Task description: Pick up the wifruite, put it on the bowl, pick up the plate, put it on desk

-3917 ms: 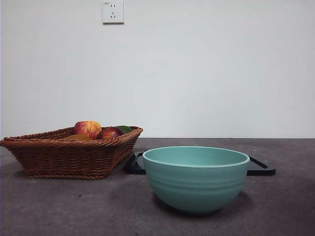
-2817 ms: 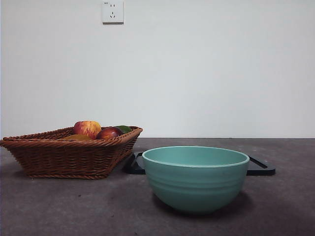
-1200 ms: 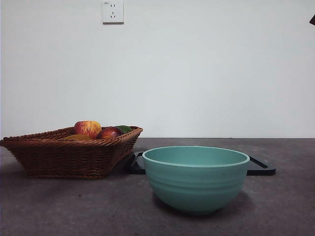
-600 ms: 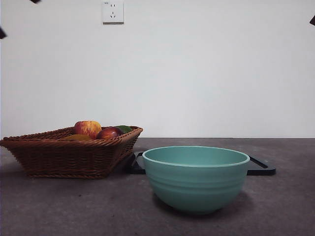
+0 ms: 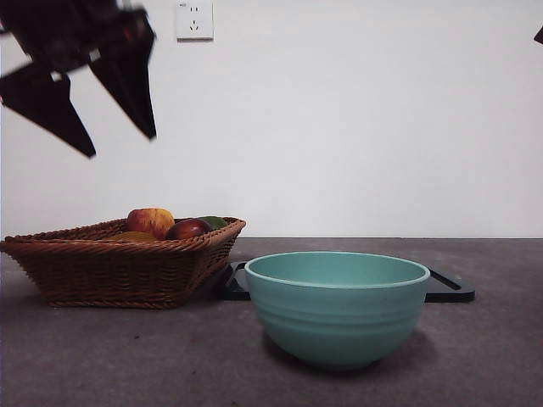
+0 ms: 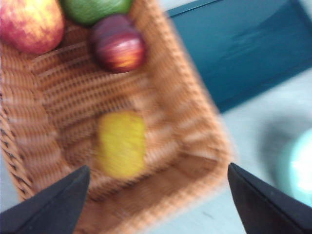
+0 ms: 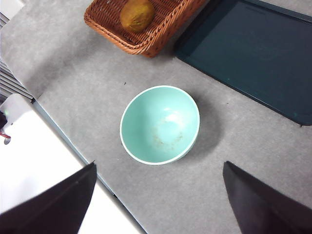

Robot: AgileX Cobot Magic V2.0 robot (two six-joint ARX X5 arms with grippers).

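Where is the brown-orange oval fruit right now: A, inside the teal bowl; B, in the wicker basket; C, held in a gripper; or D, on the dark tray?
B: the wifruite lies on the floor of the wicker basket, below the open left gripper, while the bowl is empty.

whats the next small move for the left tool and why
Probably lower the left tool straight down toward the wifruite. Its jaws are open and it hangs above the basket, with the fruit lying apart from the apple and the dark red fruit, roughly between the jaws in the wrist view. The bowl is empty.
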